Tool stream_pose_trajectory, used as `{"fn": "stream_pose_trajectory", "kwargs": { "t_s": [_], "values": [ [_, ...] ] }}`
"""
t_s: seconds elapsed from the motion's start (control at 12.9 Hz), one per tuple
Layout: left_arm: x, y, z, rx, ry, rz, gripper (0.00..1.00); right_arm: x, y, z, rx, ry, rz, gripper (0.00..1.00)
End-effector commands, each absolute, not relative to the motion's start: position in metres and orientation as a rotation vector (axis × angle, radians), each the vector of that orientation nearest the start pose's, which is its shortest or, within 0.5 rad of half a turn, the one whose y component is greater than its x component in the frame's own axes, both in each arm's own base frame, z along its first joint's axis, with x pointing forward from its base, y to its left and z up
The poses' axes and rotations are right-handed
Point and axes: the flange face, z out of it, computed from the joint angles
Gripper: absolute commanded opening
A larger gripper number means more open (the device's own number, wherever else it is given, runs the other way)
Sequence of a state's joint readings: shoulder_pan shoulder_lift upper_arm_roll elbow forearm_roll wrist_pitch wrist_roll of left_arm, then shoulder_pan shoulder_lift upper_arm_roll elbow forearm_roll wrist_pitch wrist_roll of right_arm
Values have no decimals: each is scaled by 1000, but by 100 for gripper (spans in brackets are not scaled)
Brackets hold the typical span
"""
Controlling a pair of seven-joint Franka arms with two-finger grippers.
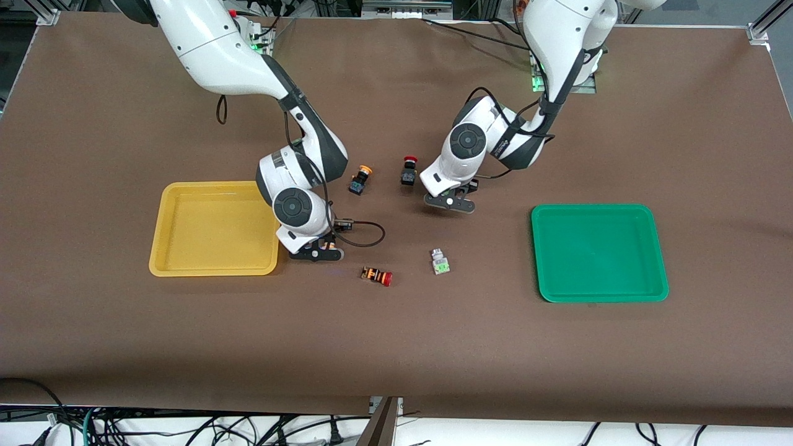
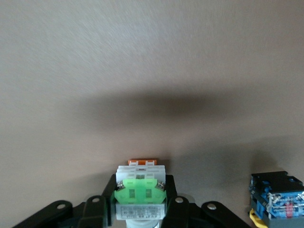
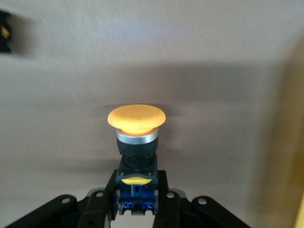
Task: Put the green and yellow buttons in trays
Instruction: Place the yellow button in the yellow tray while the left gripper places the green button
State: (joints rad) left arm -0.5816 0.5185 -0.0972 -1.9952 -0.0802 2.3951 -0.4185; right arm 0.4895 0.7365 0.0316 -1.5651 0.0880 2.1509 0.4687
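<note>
Striped switch point(image 1: 376, 275) lies nearest; only wrist views show jaws clamping green button point(image 2: 139, 194) and yellow button point(image 3: 136, 124).

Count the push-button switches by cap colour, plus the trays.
Green-faced grey-white switches: 2, one loose, one in the left gripper.
Yellow-capped black switches: 2, one loose, one in the right gripper.
Red-capped switches: 2, black-bodied, orange-striped.
Shallow plastic trays: 2, yellow, green.
Total: 8.
</note>
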Motion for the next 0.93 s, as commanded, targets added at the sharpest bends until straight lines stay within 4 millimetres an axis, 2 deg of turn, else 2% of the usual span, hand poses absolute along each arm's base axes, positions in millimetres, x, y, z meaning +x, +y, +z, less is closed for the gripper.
{"fn": "stream_pose_trajectory", "kwargs": {
  "t_s": [0.0, 0.16, 0.23, 0.39, 0.47, 0.54, 0.7, 0.85],
  "values": [
    [501, -334, 242, -3128, 322, 287, 0, 613, 297, 253, -3112, -83, 319, 0],
    [543, -291, 264, -3127, 279, 305, 0, 621, 240, 266, -3147, -110, 457, 0],
    [567, -258, 272, -3126, 254, 307, 0, 623, 208, 268, -3159, -140, 502, 0],
    [599, -195, 280, -3122, 288, 279, 0, 619, 134, 262, -3175, -129, 541, 0],
    [612, -163, 274, -3105, 322, 268, 0, 612, 100, 260, -3174, -126, 536, 0],
    [620, -140, 263, -3091, 341, 260, 1, 603, 77, 258, -3180, -83, 508, 0],
    [629, -123, 235, -3084, 357, 216, 1, 579, 43, 242, -3192, -20, 463, 0],
    [634, -106, 211, -3076, 355, 197, 2, 572, 17, 224, -3200, -40, 441, 0]
  ]
}}
